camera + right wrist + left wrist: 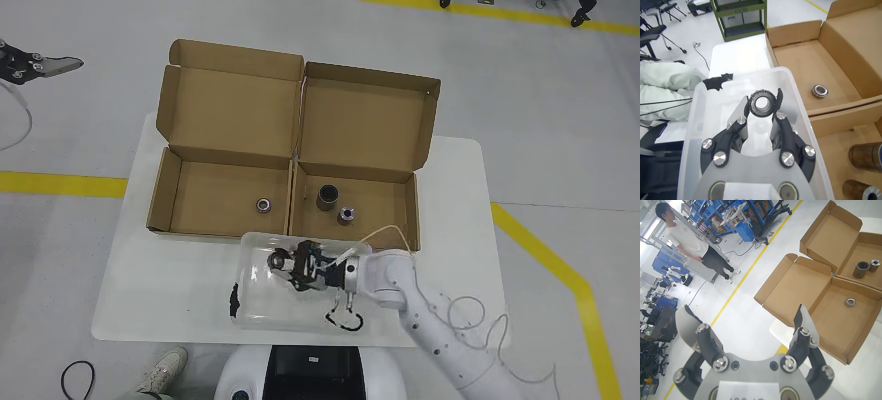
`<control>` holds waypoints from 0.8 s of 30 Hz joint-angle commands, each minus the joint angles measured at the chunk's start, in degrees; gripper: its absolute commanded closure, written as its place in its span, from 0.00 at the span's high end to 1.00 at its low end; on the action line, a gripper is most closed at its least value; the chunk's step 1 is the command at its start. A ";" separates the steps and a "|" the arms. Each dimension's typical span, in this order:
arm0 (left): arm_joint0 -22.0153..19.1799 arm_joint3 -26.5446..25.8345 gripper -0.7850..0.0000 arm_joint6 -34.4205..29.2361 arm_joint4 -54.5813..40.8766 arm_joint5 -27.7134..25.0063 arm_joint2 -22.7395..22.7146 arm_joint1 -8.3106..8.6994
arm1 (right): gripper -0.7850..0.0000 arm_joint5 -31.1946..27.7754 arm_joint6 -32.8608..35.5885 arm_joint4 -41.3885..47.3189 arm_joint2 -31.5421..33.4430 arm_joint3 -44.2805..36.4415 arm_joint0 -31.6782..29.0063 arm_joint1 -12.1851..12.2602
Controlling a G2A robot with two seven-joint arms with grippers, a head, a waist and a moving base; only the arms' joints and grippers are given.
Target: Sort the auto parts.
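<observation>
Inside the clear bin, the right gripper pinched a tapered bearing between its fingers. One pad pressed on each side of the roller ring, and the bore faced the wrist camera. The bearing hung clear of the bin floor. The gripper sat in the bin's far half, left of centre, and its arm came in from the near right.

The bin stood at the near edge of the white table, roughly mid-width. Its far rim lay just beside the near walls of two cardboard boxes. A black scrap clung to the bin's left rim.

The left box and the right box stood side by side, walls touching, with lids folded back toward the far side. The left box held a second bearing, lying flat toward the box's right wall. The right box held a dark sleeve, upright. A smaller silver bushing stood just beside the sleeve on its near right, and whether the two touched could not be told.

The left gripper hung well off the table's far left, over the grey floor. Its fingers were spread wide, with floor showing between them, and it was well apart from the boxes and bin. A yellow line ran across the floor to the table's left edge.
</observation>
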 commanded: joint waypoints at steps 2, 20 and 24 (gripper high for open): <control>0.00 0.00 1.00 0.00 0.00 0.00 0.00 0.00 | 0.00 -2.43 -2.51 1.32 1.04 -1.13 0.08 0.35; 0.00 0.00 1.00 0.00 0.00 0.00 0.00 0.00 | 0.00 -8.32 -7.61 5.64 8.04 -14.78 1.29 2.38; 0.00 0.00 1.00 0.00 0.00 0.00 0.00 0.00 | 0.00 -7.59 -5.41 7.41 9.20 -18.72 2.42 2.62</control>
